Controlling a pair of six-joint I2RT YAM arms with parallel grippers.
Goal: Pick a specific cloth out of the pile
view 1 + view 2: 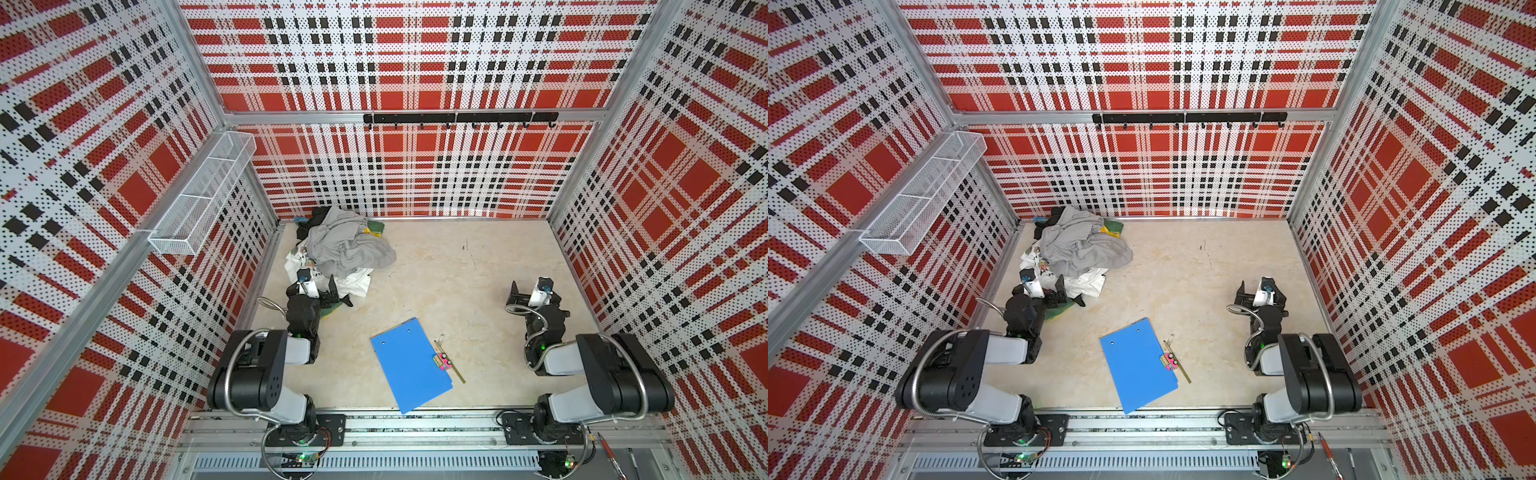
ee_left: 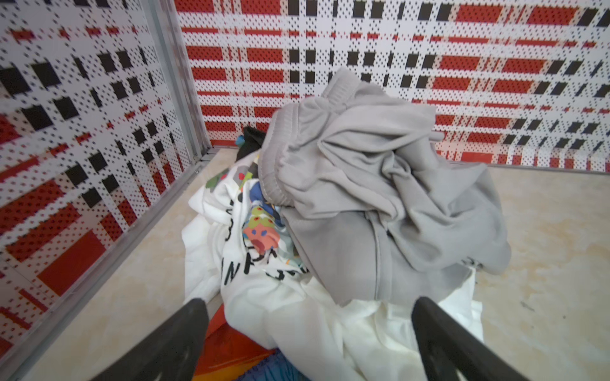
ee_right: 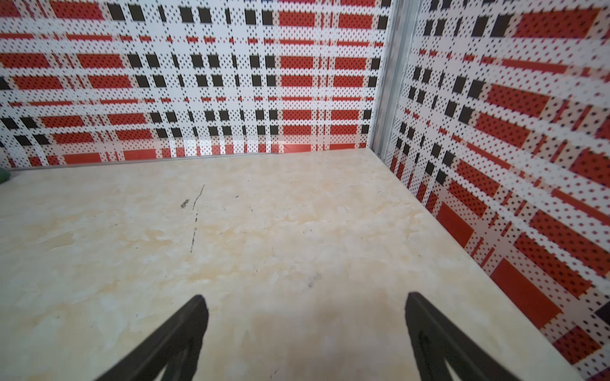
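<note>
Fabric this thin would be soft, light and limp: the cloth [image 2: 264,297] would likely drape and stretch rather than lift as one piece. It lay at the near edge of the pile [image 1: 345,249], in the far left corner of the table [image 3: 264,214], with the grey garment [image 2: 379,198] heaped over much of it. That load would probably drag, so a pull might bring the grey along. The best hold seemed to be the bare white folds nearest the left gripper [image 2: 307,303], pinched deep enough to catch a fold.

That gripper sat just at those folds with its jaws spread wide, grasping nothing; whether it touched them could not be told. The right gripper [image 3: 305,300] was likewise spread and empty over bare table, well apart from the pile.

Most of the print and lettering was buried or crumpled, so the words could not be read. How far the shirt ran under the grey, and where its collar or sleeves lay, was hidden. A black garment [image 2: 251,138] showed only as a scrap behind.
</note>
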